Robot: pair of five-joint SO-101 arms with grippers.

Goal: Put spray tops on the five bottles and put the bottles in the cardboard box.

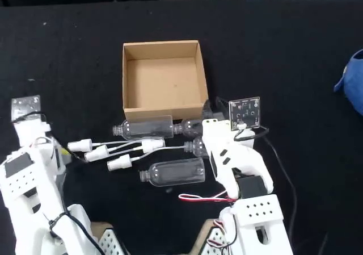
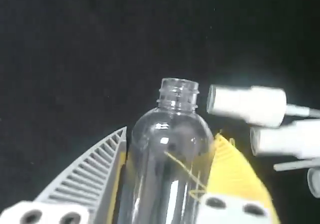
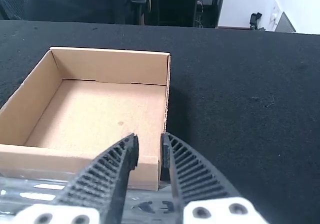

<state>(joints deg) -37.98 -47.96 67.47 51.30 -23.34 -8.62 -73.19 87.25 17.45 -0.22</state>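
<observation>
A clear bottle [image 2: 176, 109] with a bare threaded neck sits between the grey and yellow fingers of my left gripper [image 2: 171, 135], which is opening. Two white spray tops [image 2: 247, 106] lie just past its neck. In the high view, several spray tops [image 1: 96, 151] lie in a row beside the left arm [image 1: 31, 164]. Loose clear bottles lie in front of the cardboard box [image 1: 161, 76]: one [image 1: 144, 128] at its front wall, one [image 1: 173, 172] nearer me, and two partly under the right arm [image 1: 229, 155]. My right gripper [image 3: 149, 143] hangs over these bottles, slightly open and holding nothing.
The box [image 3: 100, 109] has nothing in it, and its front wall stands just beyond my right fingertips. A blue object [image 1: 353, 87] lies at the table's right edge. Black cloth covers the table, with free room behind and to the right of the box.
</observation>
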